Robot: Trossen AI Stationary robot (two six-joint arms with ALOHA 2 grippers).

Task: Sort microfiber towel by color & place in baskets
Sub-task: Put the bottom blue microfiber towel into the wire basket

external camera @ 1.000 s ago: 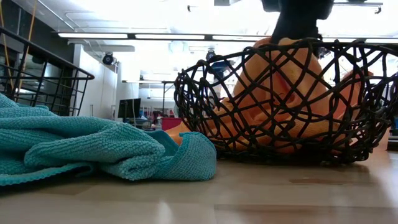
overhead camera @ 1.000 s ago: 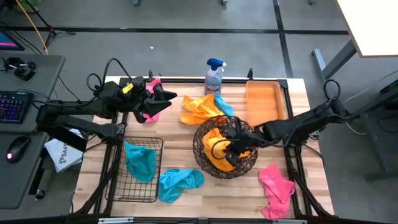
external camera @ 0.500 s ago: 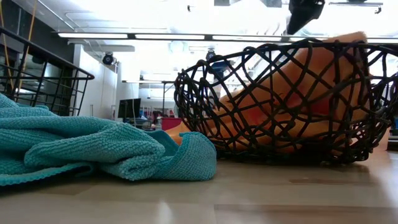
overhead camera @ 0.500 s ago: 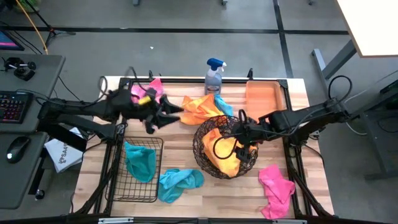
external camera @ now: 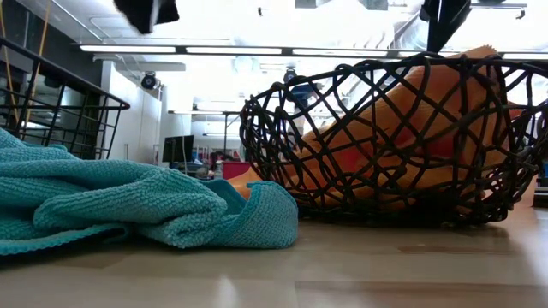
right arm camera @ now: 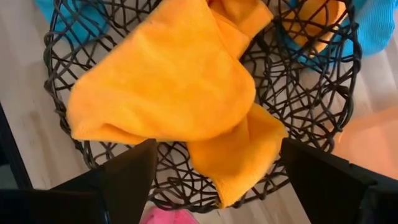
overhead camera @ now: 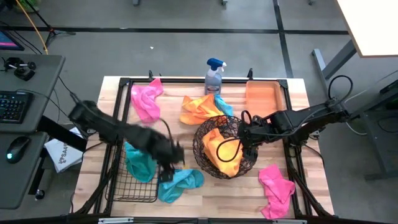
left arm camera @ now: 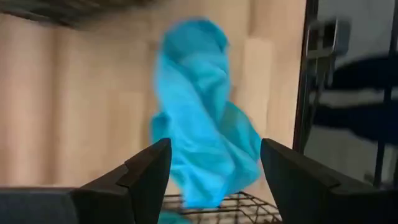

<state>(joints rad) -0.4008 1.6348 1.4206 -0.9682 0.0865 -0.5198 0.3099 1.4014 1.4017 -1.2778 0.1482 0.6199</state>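
An orange-yellow towel (right arm camera: 168,81) lies in the round woven-wire basket (overhead camera: 225,147), one corner hanging over the rim. My right gripper (overhead camera: 244,134) hovers open above that basket's right rim. My left gripper (overhead camera: 175,163) hangs open over a teal towel (left arm camera: 205,118) that lies on the table beside the black wire basket (overhead camera: 137,174). That basket holds another teal towel (overhead camera: 140,162). A pink towel (overhead camera: 146,101) lies at the far left and another (overhead camera: 277,190) at the near right. Orange and teal towels (overhead camera: 202,109) are heaped behind the round basket.
The orange tray (overhead camera: 266,99) stands at the far right and a blue-topped spray bottle (overhead camera: 214,76) at the far edge. In the low view the teal towel (external camera: 128,205) lies close to the round basket (external camera: 385,137). Bare wood shows along the near edge.
My right gripper has opened and let go of the orange towel, which settled into the round basket, then risen and drawn back toward the table's right edge. My left arm has swung from the pink towel at the far left toward the near edge, over the teal towel.
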